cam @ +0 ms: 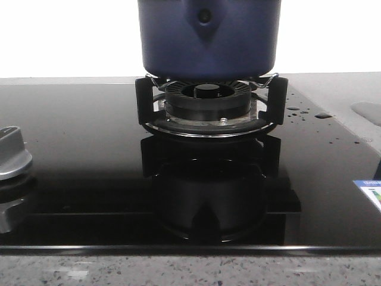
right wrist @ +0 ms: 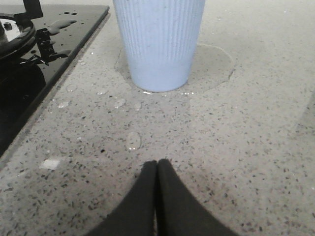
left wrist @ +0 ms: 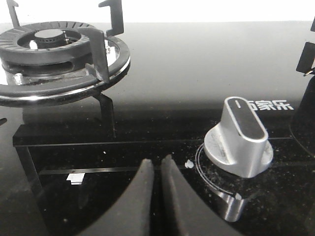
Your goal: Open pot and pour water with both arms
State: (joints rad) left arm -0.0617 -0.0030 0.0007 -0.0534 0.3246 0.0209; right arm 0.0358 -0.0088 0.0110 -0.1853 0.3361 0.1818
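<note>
The glass hob [cam: 71,149] is seen on the speckled bench [right wrist: 221,137]. The pot [cam: 208,39], cut off above, sits on the burner support [cam: 209,110]. A ribbed cup [right wrist: 158,42] stands in a puddle beside the hob's edge. A silver knob [left wrist: 239,140] is beside the left pincer [left wrist: 156,169]; the right pincer [right wrist: 156,169] is over bare bench; both are pressed together.

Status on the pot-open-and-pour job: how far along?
Done: unclear; water already beads around the blue cup. In hand: nothing. The left end effector is shut beside the stove knob, and the right end effector is shut before the cup. Left: the pot sits on the burner, its lid out of frame.
</note>
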